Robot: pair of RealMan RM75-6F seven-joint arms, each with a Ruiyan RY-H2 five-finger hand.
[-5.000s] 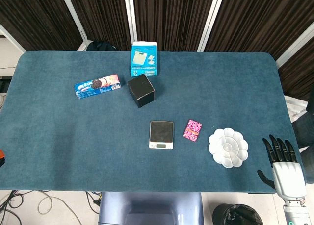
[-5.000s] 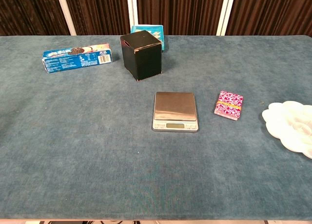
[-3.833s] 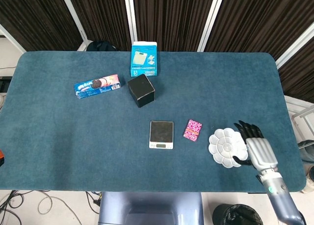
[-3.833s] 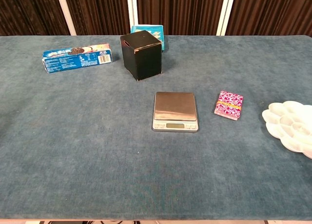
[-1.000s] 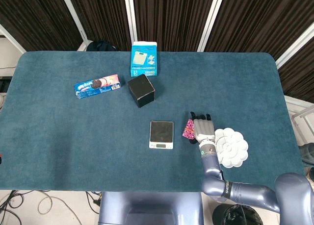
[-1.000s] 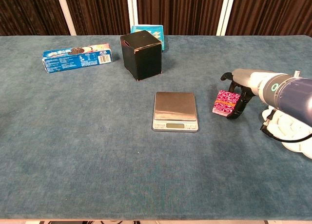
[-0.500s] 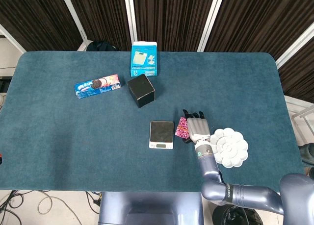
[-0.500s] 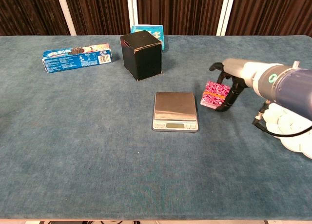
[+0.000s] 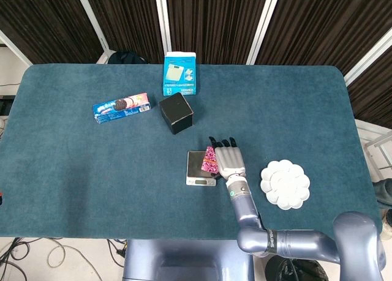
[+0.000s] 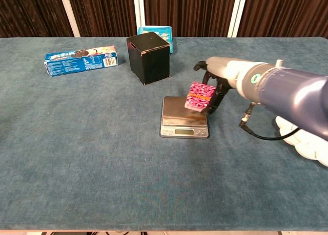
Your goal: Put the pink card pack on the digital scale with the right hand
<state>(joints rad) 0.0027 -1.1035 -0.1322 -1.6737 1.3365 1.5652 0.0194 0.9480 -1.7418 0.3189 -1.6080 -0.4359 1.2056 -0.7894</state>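
My right hand (image 9: 227, 160) (image 10: 214, 89) grips the pink card pack (image 9: 210, 160) (image 10: 199, 97) and holds it tilted in the air over the right part of the digital scale (image 9: 198, 165) (image 10: 180, 115). In the chest view the pack hangs a little above the steel platform, not resting on it. The scale sits flat on the blue table near the middle, its display strip toward me. My left hand shows in neither view.
A white flower-shaped palette (image 9: 285, 183) (image 10: 307, 137) lies right of the scale. A black cube box (image 9: 176, 112) (image 10: 148, 57) stands behind the scale. A blue cookie pack (image 9: 121, 107) (image 10: 80, 60) lies far left, a light blue box (image 9: 179, 73) (image 10: 155, 31) at the back.
My right hand came in from the right edge, took hold of the card pack beside the palette, lifted it and carried it left until it hangs over the scale.
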